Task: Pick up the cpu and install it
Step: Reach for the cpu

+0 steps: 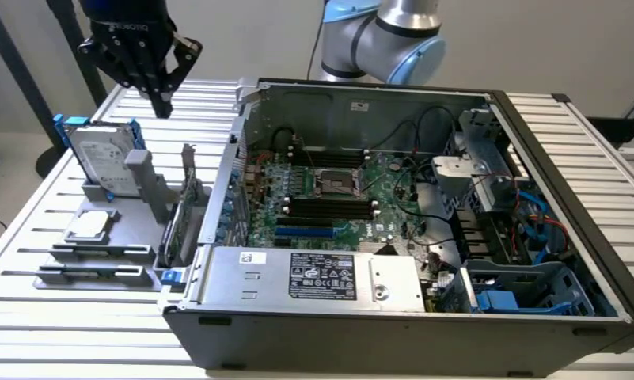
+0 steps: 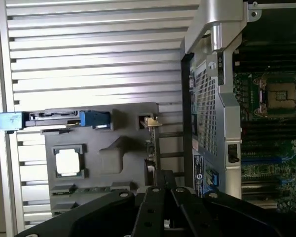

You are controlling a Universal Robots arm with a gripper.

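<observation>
Black gripper [image 2: 164,183] hanging with fingers closed, holding nothing, cpu [image 1: 88,226] sitting in gray holder [image 1: 95,275], computer case [image 1: 401,336] lying open beside it

Ended in a matte black gripper [image 1: 164,101], built of jointed links tapering toward the tips. Bore white lettering [image 1: 134,28] across the black body, below a dark blue collar [image 1: 121,9]. Showed small round silver screws [image 2: 124,195] at the link pivots in the wrist view, set into flat, slightly glossy black fingers [image 2: 153,210]. Had a thick arm [image 1: 385,36] of round silver-grey tube sections, capped at the joints with pale blue covers [image 1: 347,9].
</observation>
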